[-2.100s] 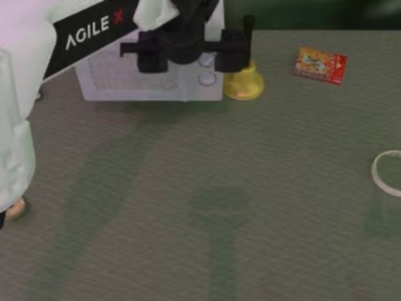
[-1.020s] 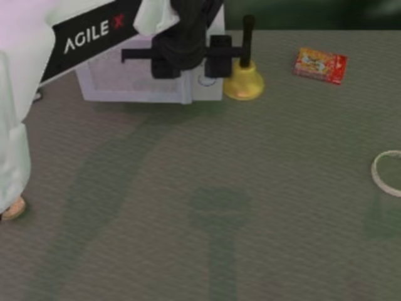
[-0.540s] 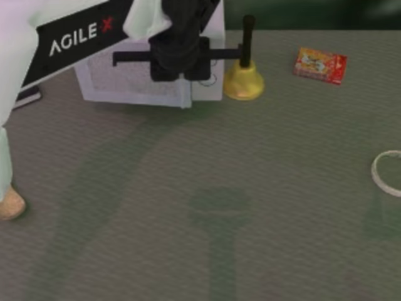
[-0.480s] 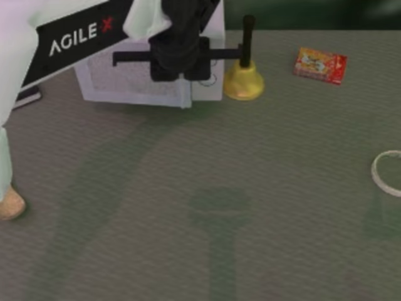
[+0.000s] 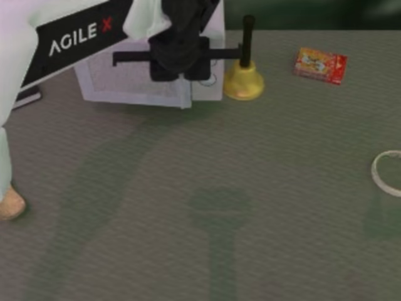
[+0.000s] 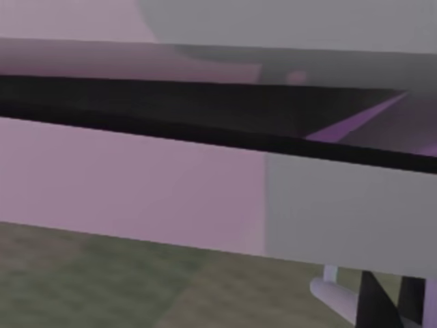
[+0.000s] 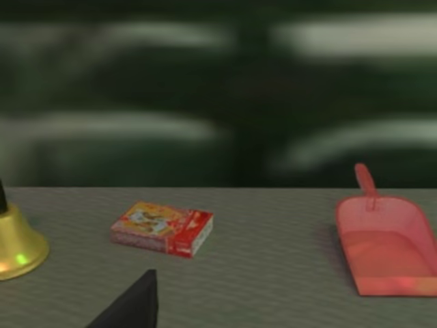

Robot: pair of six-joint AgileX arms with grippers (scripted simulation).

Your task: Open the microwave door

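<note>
At the upper left of the top view, the microwave door (image 5: 135,78) is seen running left to right across the microwave (image 5: 213,37), its right edge grasped by the left hand (image 5: 188,63).

The grey-green table (image 5: 207,207) bears the microwave (image 5: 213,37); a brass bell (image 5: 243,80); a red box (image 5: 320,65); a pink dustpan (image 7: 386,253).

Top cam overhead; left wrist close on microwave (image 6: 205,198); right wrist, top share bell (image 7: 17,246).
</note>
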